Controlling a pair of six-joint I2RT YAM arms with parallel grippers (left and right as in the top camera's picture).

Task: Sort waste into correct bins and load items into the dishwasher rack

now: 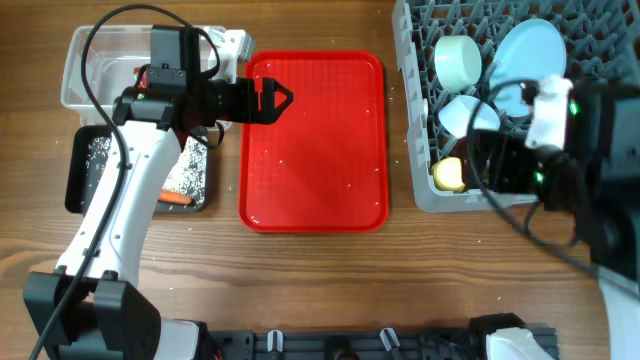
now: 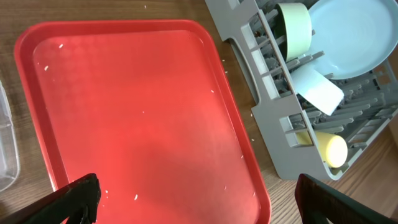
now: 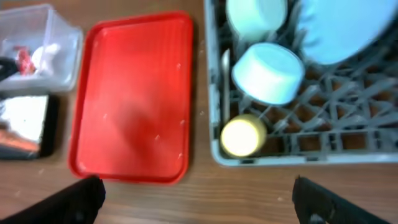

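Left pincer [image 2: 198, 186] apart, right pincer [image 3: 198, 186] apart, both empty; left arm [image 1: 130, 200] partly covers clear tub [image 1: 78, 62], black tray [image 1: 74, 185].

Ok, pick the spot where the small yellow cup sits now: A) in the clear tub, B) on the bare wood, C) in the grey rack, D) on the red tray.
C: the yellow cup sits inside a corner of the grey rack, on the side that faces the red tray.

Yellow cup [image 3: 243, 135] in grey rack [image 3: 311, 157]
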